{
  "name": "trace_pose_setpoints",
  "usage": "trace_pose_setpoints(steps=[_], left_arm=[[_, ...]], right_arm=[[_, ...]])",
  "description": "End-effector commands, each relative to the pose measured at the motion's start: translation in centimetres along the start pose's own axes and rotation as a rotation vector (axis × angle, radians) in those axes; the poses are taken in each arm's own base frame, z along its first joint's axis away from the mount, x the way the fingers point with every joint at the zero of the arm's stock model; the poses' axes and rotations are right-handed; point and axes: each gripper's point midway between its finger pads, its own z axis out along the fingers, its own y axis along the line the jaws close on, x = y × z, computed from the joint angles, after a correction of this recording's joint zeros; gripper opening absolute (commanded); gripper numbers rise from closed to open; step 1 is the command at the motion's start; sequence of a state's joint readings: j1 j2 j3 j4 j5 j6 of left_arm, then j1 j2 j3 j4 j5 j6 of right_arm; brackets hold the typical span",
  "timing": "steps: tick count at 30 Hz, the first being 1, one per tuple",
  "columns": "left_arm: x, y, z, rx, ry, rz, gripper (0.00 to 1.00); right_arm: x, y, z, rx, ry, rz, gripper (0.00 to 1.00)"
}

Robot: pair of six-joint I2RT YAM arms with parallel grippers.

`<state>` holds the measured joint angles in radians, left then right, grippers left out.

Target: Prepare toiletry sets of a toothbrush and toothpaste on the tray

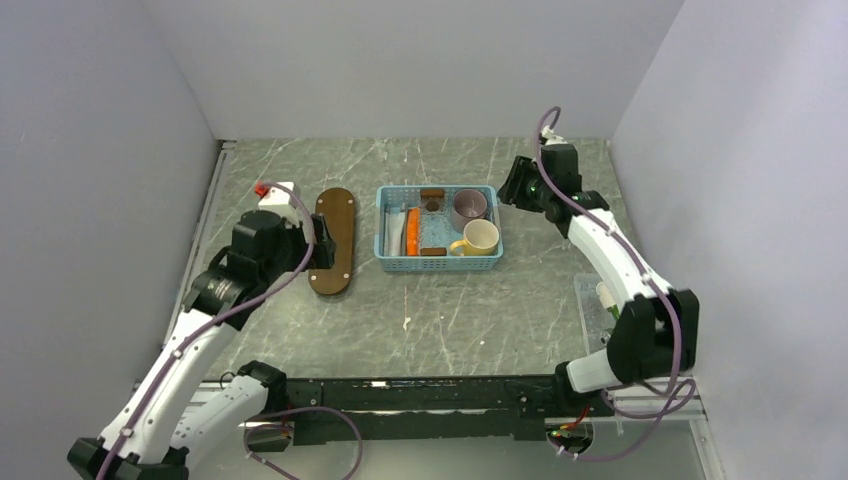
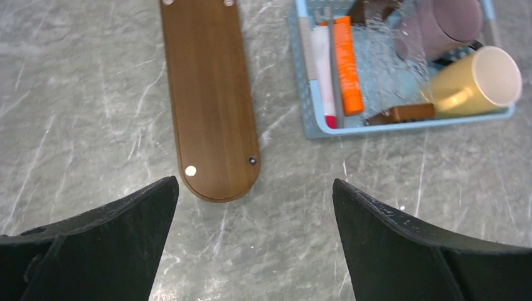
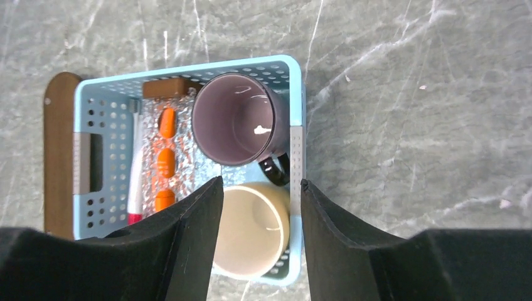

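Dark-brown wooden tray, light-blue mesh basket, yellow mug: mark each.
Dark-brown wooden tray [image 2: 210, 94], left wrist view, middle of its board.
Light-blue mesh basket [image 1: 437, 264], top external view, near wall.
Yellow mug [image 2: 448, 93], left wrist view, outer side.

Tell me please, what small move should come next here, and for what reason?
Probably shift the right pincer sideways over the basket to the toothbrush. Its jaws are open and empty, but it hangs above the yellow cup, while nothing lies on the tray yet.
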<state>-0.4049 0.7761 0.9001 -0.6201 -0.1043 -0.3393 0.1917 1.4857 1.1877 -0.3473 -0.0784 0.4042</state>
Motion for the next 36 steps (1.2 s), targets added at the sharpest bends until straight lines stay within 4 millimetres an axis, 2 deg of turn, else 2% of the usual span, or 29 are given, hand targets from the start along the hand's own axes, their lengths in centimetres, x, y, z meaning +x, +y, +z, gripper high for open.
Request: trace_pose_setpoints(steps=[1, 6, 9, 17, 25, 31, 32, 36], left_arm=[[-2.7, 1.9, 0.4, -0.123, -0.022, -0.116, 0.99], [-2.9, 3.2, 2.9, -0.206, 0.067, -0.182, 0.99], [-3.0, 4.4, 5.2, -0.256, 0.119, -0.228, 0.99], [-3.8, 6.0, 11.4, -0.267, 0.215, -0.347, 0.99], [-4.0, 7.7, 18.7, -0.247, 0.347, -0.392, 0.99], [-3.7, 9.9, 24.1, -0.226, 0.410, -0.471, 0.99], [-4.3, 10.1, 24.9, -0.218, 0.401, -0.477, 0.99], [-4.5, 11.0, 27.6, -0.218, 0.422, -0.504, 0.99]], right_arm=[[-0.4, -0.2, -3.7, 0.017, -0.067, 0.006, 0.51], [0.4, -0.1, -7.5, -0.018, -0.141, 0.010, 0.56], [1.1, -0.1, -9.1, -0.035, -0.159, 0.013, 0.58], [3.4, 1.8, -12.9, -0.192, -0.177, 0.031, 0.60], [5.6, 3.3, -14.8, -0.312, -0.141, 0.023, 0.63], [5.8, 3.9, -16.0, -0.352, -0.154, 0.015, 0.63], [5.9, 4.1, -16.1, -0.365, -0.154, 0.019, 0.63], [6.2, 5.0, -16.3, -0.423, -0.143, 0.030, 0.64]])
